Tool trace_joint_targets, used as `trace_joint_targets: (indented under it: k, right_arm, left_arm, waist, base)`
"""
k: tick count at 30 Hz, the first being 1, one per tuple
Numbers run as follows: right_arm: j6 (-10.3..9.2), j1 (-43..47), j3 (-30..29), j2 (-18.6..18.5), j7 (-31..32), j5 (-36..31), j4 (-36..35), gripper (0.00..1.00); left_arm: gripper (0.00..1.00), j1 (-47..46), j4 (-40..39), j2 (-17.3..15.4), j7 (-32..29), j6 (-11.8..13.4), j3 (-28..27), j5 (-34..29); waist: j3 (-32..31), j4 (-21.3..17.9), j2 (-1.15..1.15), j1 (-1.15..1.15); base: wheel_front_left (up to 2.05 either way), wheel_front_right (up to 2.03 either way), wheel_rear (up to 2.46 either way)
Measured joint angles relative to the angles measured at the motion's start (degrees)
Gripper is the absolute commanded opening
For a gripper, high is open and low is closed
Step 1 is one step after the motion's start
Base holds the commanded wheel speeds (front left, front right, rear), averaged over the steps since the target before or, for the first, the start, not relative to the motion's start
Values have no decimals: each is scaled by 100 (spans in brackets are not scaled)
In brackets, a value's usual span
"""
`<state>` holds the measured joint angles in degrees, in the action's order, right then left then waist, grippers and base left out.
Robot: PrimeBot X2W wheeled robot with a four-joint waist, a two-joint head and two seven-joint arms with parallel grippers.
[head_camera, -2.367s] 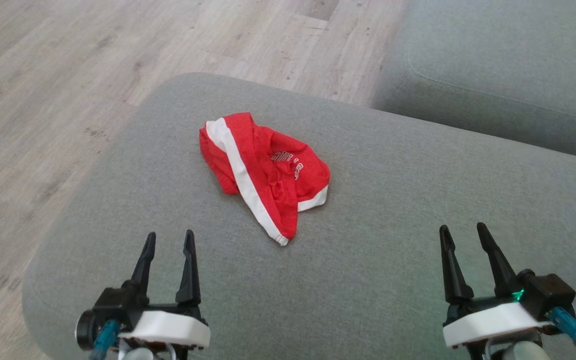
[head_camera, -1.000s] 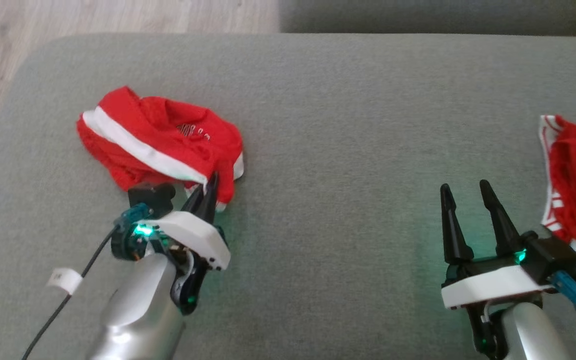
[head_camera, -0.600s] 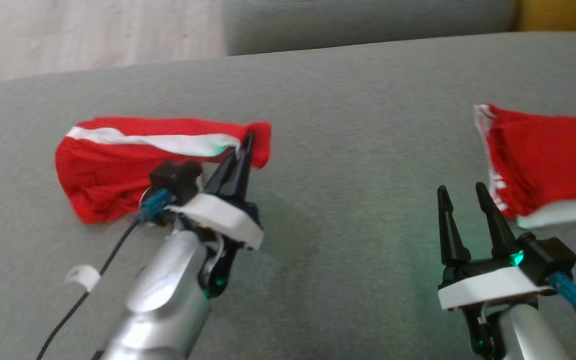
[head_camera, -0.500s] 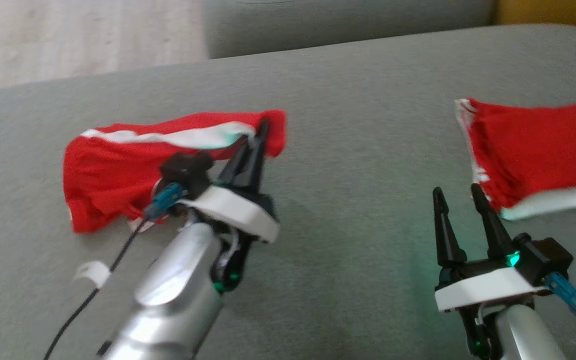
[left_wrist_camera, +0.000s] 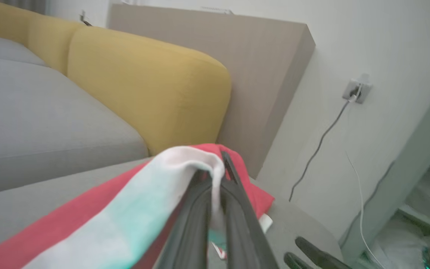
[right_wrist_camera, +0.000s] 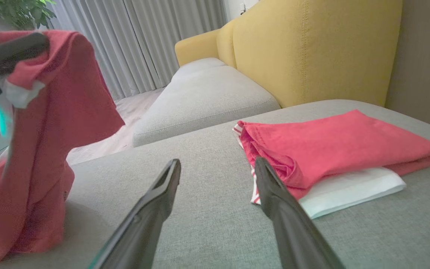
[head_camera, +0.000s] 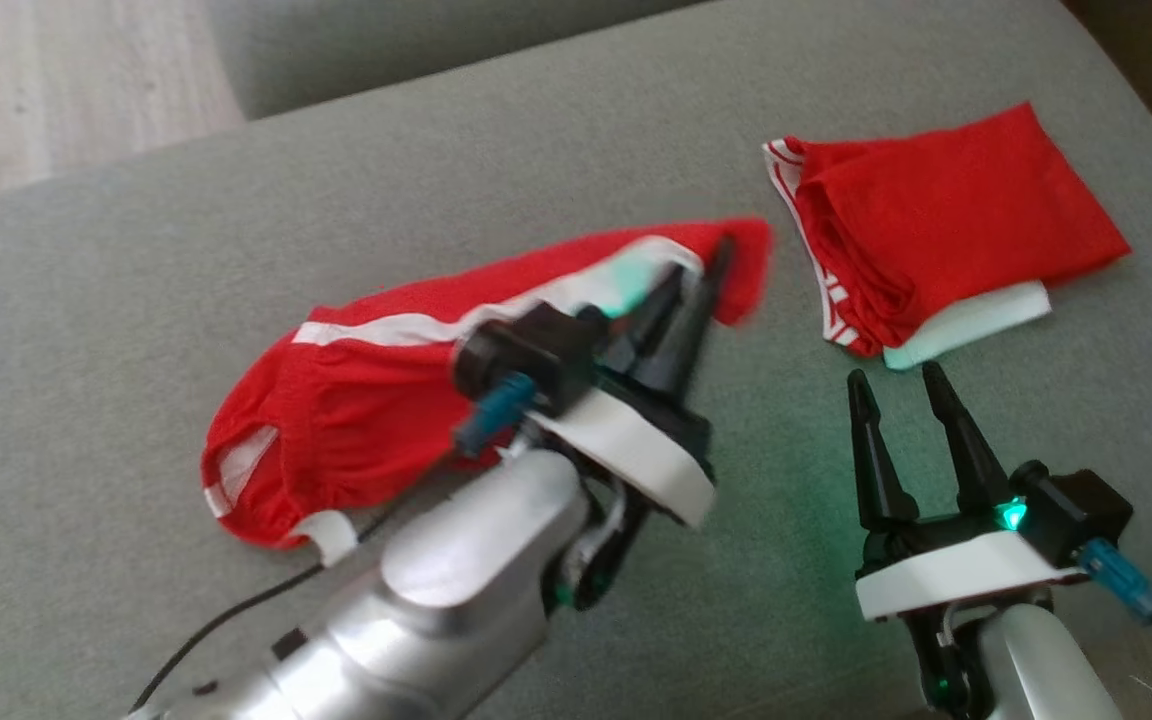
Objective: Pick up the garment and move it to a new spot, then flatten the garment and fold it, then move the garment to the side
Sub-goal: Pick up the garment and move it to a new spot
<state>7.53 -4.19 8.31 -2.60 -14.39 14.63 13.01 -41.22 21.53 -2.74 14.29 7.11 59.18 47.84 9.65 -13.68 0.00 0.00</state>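
At the middle of the grey ottoman cushion, your left pincer is pinched tight on the white-banded hem of the red garment. That end hangs raised; the rest trails on the cushion toward its left edge. Your right pincer sits near the front edge, fingers parted, holding nothing.

Judged progress: pick-up done, carry to a new spot seemingly under way. Flattening, folding and setting aside are all left.

A folded red pile on a white piece occupies the far right corner; keep your load apart from it.

Surface: soft woven fabric. Room: yellow backrest, grey curtains, pale wood floor.
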Motion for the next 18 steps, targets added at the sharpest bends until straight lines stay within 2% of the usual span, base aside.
trace_joint_targets:
  k: [2, 5, 14, 18]
  right_arm:
    - [0, -4, 0, 0, 0, 12, -5, 100]
    - [0, -17, -32, 0, 0, 52, -34, 100]
    - [0, -133, -172, 0, 0, 48, -30, 100]
    - [0, -129, -244, 0, -1, -4, -29, 100]
  left_arm:
    - [100, -101, -18, -4, 15, -5, 349, 52]
    - [100, -146, -38, -2, 15, -7, 586, 76]
    - [100, -182, -26, -11, 16, -8, 541, -65]
    - [100, -177, 8, -5, 16, -1, 242, -348]
  waist:
    - [74, -43, 0, 0]
    - [148, -33, 0, 0]
    - [78, 363, 0, 0]
    - [-30, 614, 0, 0]
  base:
    - [0, 0, 0]
    - [0, 0, 0]
    - [0, 0, 0]
    - [0, 0, 0]
